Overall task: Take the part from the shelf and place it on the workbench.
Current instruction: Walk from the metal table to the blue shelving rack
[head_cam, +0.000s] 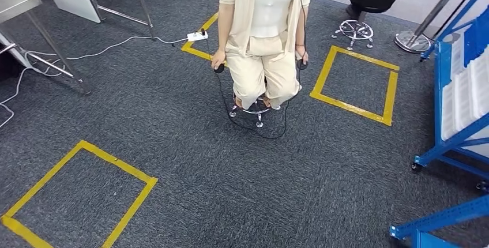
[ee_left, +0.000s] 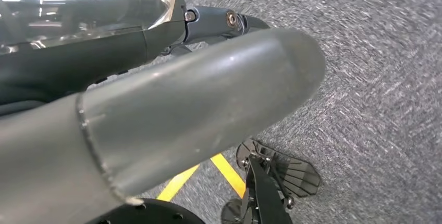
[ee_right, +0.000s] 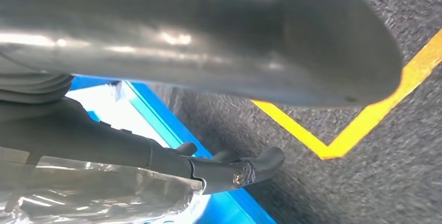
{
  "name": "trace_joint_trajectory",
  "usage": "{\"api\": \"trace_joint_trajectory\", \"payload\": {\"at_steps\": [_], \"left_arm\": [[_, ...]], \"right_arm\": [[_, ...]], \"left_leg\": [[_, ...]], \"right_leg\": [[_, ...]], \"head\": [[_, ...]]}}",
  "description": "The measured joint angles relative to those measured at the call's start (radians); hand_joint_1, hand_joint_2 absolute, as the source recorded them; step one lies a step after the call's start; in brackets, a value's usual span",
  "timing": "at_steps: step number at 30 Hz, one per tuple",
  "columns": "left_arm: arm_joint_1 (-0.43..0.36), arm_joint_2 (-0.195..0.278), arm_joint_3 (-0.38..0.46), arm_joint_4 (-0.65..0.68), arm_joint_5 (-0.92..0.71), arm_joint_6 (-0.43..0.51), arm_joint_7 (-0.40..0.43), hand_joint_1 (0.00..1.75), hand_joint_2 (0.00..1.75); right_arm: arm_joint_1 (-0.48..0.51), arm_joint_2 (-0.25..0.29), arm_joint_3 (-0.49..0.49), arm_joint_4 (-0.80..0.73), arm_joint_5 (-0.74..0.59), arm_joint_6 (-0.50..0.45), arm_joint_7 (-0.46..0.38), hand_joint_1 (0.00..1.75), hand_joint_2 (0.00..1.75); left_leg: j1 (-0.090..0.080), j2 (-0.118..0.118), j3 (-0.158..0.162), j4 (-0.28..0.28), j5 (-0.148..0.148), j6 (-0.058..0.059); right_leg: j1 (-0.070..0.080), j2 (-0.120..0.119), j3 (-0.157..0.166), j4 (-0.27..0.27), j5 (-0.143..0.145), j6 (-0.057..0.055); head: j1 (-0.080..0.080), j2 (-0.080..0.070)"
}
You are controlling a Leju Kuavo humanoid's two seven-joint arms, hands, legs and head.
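Shiny clear plastic covers my left hand [ee_left: 172, 104], whose thick grey thumb crosses the left wrist view. In the right wrist view the same kind of clear wrapping covers my right hand [ee_right: 208, 52]. Both hands seem to be empty, low over the grey carpet. The blue shelf [head_cam: 455, 104] with white trays stands at the right edge of the head view.
A person [head_cam: 262, 34] sits on a stool straight ahead, with a dark cable looped on the floor. Yellow tape squares [head_cam: 357, 81] [head_cam: 75, 196] mark the carpet. Metal table legs [head_cam: 57, 57] stand far left, a power strip [head_cam: 197, 36] lies behind, and a pole base [head_cam: 412, 41] stands far right.
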Motion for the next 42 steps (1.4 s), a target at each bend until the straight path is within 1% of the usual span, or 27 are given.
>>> {"api": "trace_joint_trajectory", "payload": {"at_steps": [1, 2, 4, 6, 7, 9, 11, 13, 15, 16, 17, 18, 20, 22, 24, 26, 28, 29, 31, 32, 33, 35, 36, 37, 38, 40, 42], "left_arm": [[0.000, 0.000, 0.000, 0.000, 0.000, 0.000, 0.000, 0.00, 0.00], [0.000, 0.000, 0.000, 0.000, 0.000, 0.000, 0.000, 0.00, 0.00], [-0.001, 0.000, 0.000, 0.000, 0.000, 0.000, -0.001, 0.00, 0.00], [-0.002, 0.000, 0.000, 0.000, 0.000, 0.000, -0.001, 0.00, 0.00], [-0.003, 0.000, 0.000, 0.000, 0.000, 0.000, -0.001, 0.00, 0.00], [-0.006, 0.000, 0.000, 0.000, 0.001, 0.000, -0.002, 0.00, 0.00], [-0.009, -0.001, 0.000, 0.000, 0.001, 0.000, -0.002, 0.00, 0.00], [-0.007, 0.000, 0.000, 0.000, 0.002, 0.000, -0.003, 0.00, 0.00], [-0.003, 0.000, 0.000, 0.000, 0.005, 0.000, -0.005, 0.00, 0.00], [-0.002, 0.000, 0.000, 0.000, 0.009, -0.001, -0.008, 0.00, 0.00], [-0.002, 0.000, 0.001, 0.000, 0.013, -0.002, -0.012, 0.00, 0.00], [-0.002, 0.000, 0.001, 0.000, 0.017, -0.004, -0.016, 0.00, 0.00], [-0.001, 0.001, 0.001, 0.000, 0.020, -0.003, -0.023, 0.00, 0.00], [-0.002, 0.002, 0.001, 0.000, 0.019, 0.000, -0.025, 0.00, 0.00], [-0.003, 0.002, 0.002, 0.000, 0.020, 0.000, -0.027, 0.00, 0.00], [-0.004, 0.000, 0.002, 0.000, 0.023, -0.005, -0.037, 0.00, 0.00], [-0.004, -0.003, 0.003, 0.000, 0.030, -0.012, -0.050, 0.00, 0.00], [-0.004, -0.004, 0.004, 0.000, 0.033, -0.012, -0.054, 0.00, 0.00], [-0.005, -0.006, 0.004, 0.000, 0.034, -0.007, -0.055, 0.00, 0.00], [-0.006, -0.008, 0.004, 0.000, 0.033, -0.002, -0.056, 0.00, 0.00], [-0.007, -0.011, 0.004, 0.000, 0.031, 0.002, -0.056, 0.00, 0.00], [-0.008, -0.014, 0.004, 0.000, 0.025, 0.007, -0.055, 0.00, 0.00], [-0.008, -0.015, 0.004, 0.000, 0.022, 0.008, -0.055, 0.00, 0.00], [-0.008, -0.015, 0.004, 0.000, 0.019, 0.008, -0.055, 0.00, 0.00], [-0.010, -0.015, 0.004, 0.000, 0.017, 0.008, -0.054, 0.00, 0.00], [-0.014, -0.018, 0.004, 0.000, 0.013, 0.008, -0.054, 0.00, 0.00], [-0.016, -0.021, 0.004, 0.000, 0.010, 0.008, -0.055, 0.00, 0.00]], "right_arm": [[0.001, 0.000, 0.000, 0.000, 0.000, -0.001, 0.001, 0.00, 0.00], [0.002, -0.001, -0.001, 0.000, 0.000, -0.002, 0.001, 0.00, 0.00], [0.002, -0.001, -0.001, 0.000, 0.000, -0.004, 0.001, 0.00, 0.00], [-0.003, 0.000, -0.002, 0.000, 0.001, -0.005, 0.001, 0.00, 0.00], [-0.004, 0.000, -0.002, 0.000, 0.002, -0.005, 0.001, 0.00, 0.00], [-0.004, 0.000, -0.002, 0.000, 0.003, -0.005, 0.000, 0.00, 0.00], [-0.002, -0.001, -0.002, 0.000, 0.004, -0.005, 0.000, 0.00, 0.00], [-0.002, 0.001, -0.002, 0.000, 0.005, -0.006, 0.000, 0.00, 0.00], [-0.001, 0.002, -0.003, 0.000, 0.006, -0.006, 0.000, 0.00, 0.00], [-0.001, 0.002, -0.003, 0.000, 0.006, -0.006, 0.000, 0.00, 0.00], [0.000, 0.001, -0.004, 0.000, 0.006, -0.006, 0.000, 0.00, 0.00], [0.001, 0.001, -0.004, 0.000, 0.006, -0.006, 0.000, 0.00, 0.00], [-0.001, 0.002, -0.006, 0.000, 0.006, -0.006, -0.002, 0.00, 0.00], [-0.003, 0.004, -0.006, 0.000, 0.006, -0.006, -0.003, 0.00, 0.00], [-0.003, 0.005, -0.007, 0.000, 0.006, -0.006, -0.003, 0.00, 0.00], [-0.001, 0.004, -0.007, 0.000, 0.009, -0.006, -0.004, 0.00, 0.00], [-0.003, 0.004, -0.007, 0.000, 0.016, -0.006, -0.005, 0.00, 0.00], [-0.004, 0.004, -0.007, 0.000, 0.018, -0.006, -0.005, 0.00, 0.00], [-0.005, 0.004, -0.007, 0.000, 0.019, -0.006, -0.006, 0.00, 0.00], [-0.004, 0.004, -0.007, 0.000, 0.019, -0.006, -0.006, 0.00, 0.00], [-0.002, 0.003, -0.007, 0.000, 0.018, -0.006, -0.006, 0.00, 0.00], [-0.003, 0.003, -0.008, 0.000, 0.016, -0.007, -0.007, 0.00, 0.00], [-0.004, 0.004, -0.008, 0.000, 0.015, -0.007, -0.009, 0.00, 0.00], [-0.006, 0.004, -0.009, 0.000, 0.014, -0.007, -0.010, 0.00, 0.00], [-0.007, 0.005, -0.010, 0.000, 0.012, -0.008, -0.011, 0.00, 0.00], [-0.005, 0.003, -0.014, 0.000, 0.009, -0.009, -0.012, 0.00, 0.00], [-0.005, 0.002, -0.020, 0.000, 0.005, -0.011, -0.012, 0.00, 0.00]], "left_leg": [[-0.002, 0.014, 0.000, 0.000, 0.000, 0.000], [-0.002, 0.026, 0.001, 0.000, -0.001, 0.000], [-0.004, 0.048, 0.004, 0.000, -0.003, -0.004], [-0.009, 0.067, 0.009, 0.001, -0.008, -0.014], [-0.011, 0.076, 0.012, 0.000, -0.009, -0.020], [-0.009, 0.089, 0.018, -0.003, -0.011, -0.033], [-0.003, 0.053, 0.013, 0.021, -0.034, -0.045], [0.000, -0.006, -0.030, 0.121, -0.096, -0.050], [0.000, -0.027, -0.092, 0.246, -0.148, -0.050], [0.000, -0.030, -0.108, 0.273, -0.147, -0.049], [0.000, -0.031, -0.106, 0.262, -0.126, -0.048], [0.000, -0.037, -0.086, 0.213, -0.090, -0.045], [0.002, -0.077, -0.026, 0.079, -0.024, -0.038], [-0.001, -0.106, 0.003, 0.009, -0.004, -0.031], [-0.006, -0.090, 0.005, 0.000, -0.002, -0.021], [-0.007, -0.067, 0.009, -0.012, 0.008, -0.006], [-0.006, -0.039, 0.011, -0.021, 0.014, 0.005], [-0.007, -0.023, 0.010, -0.021, 0.014, 0.007], [-0.008, 0.008, 0.009, -0.021, 0.012, 0.007], [-0.008, 0.022, 0.009, -0.021, 0.011, 0.006], [-0.007, 0.034, 0.010, -0.021, 0.010, 0.003], [-0.008, 0.056, 0.016, -0.019, 0.003, -0.007], [-0.009, 0.066, 0.019, -0.018, -0.001, -0.015], [-0.010, 0.075, 0.023, -0.017, -0.005, -0.022], [-0.011, 0.084, 0.027, -0.019, -0.007, -0.029], [-0.003, 0.095, 0.036, -0.019, -0.013, -0.043], [0.004, 0.054, 0.025, 0.021, -0.046, -0.053]], "right_leg": [[-0.001, -0.003, -0.003, 0.014, 0.000, 0.006], [-0.002, -0.008, 0.015, -0.012, 0.013, 0.013], [-0.002, -0.044, 0.092, -0.149, 0.057, 0.023], [0.007, -0.079, 0.146, -0.249, 0.086, 0.014], [0.012, -0.084, 0.150, -0.263, 0.090, 0.005], [0.014, -0.063, 0.148, -0.266, 0.095, -0.012], [0.003, -0.043, 0.152, -0.273, 0.103, -0.029], [-0.001, -0.021, 0.154, -0.276, 0.109, -0.043], [0.004, 0.003, 0.152, -0.276, 0.111, -0.049], [0.007, 0.017, 0.152, -0.276, 0.111, -0.049], [0.008, 0.031, 0.153, -0.275, 0.111, -0.049], [0.009, 0.045, 0.155, -0.275, 0.111, -0.048], [0.012, 0.070, 0.156, -0.273, 0.112, -0.046], [0.014, 0.091, 0.148, -0.271, 0.116, -0.037], [0.013, 0.110, 0.137, -0.272, 0.121, -0.024], [0.013, 0.083, 0.119, -0.249, 0.112, -0.018], [0.012, 0.027, 0.070, -0.158, 0.070, -0.023], [0.010, 0.009, 0.036, -0.092, 0.042, -0.024], [0.004, -0.002, -0.010, 0.003, 0.012, -0.017], [0.000, -0.005, -0.007, 0.003, 0.017, -0.009], [-0.005, -0.014, 0.020, -0.043, 0.036, 0.003], [-0.010, -0.060, 0.104, -0.184, 0.082, 0.019], [-0.009, -0.081, 0.135, -0.238, 0.097, 0.018], [-0.006, -0.094, 0.149, -0.264, 0.103, 0.012], [-0.001, -0.091, 0.150, -0.268, 0.103, 0.003], [-0.001, -0.066, 0.149, -0.272, 0.106, -0.014], [-0.006, -0.042, 0.152, -0.276, 0.110, -0.031]], "head": [[0.000, 0.000], [0.001, 0.000], [0.002, 0.000], [0.002, 0.000], [0.002, 0.000], [0.001, 0.000], [-0.004, 0.000], [-0.009, 0.000], [-0.010, 0.000], [-0.010, 0.000], [-0.010, 0.000], [-0.010, 0.000], [-0.010, 0.000], [-0.009, 0.000], [-0.009, 0.000], [-0.008, 0.000], [-0.003, 0.000], [-0.001, 0.000], [0.001, 0.000], [0.001, 0.000], [0.001, 0.000], [0.003, 0.000], [0.003, 0.000], [0.002, 0.000], [0.000, 0.000], [-0.002, 0.000], [-0.006, 0.000]]}}
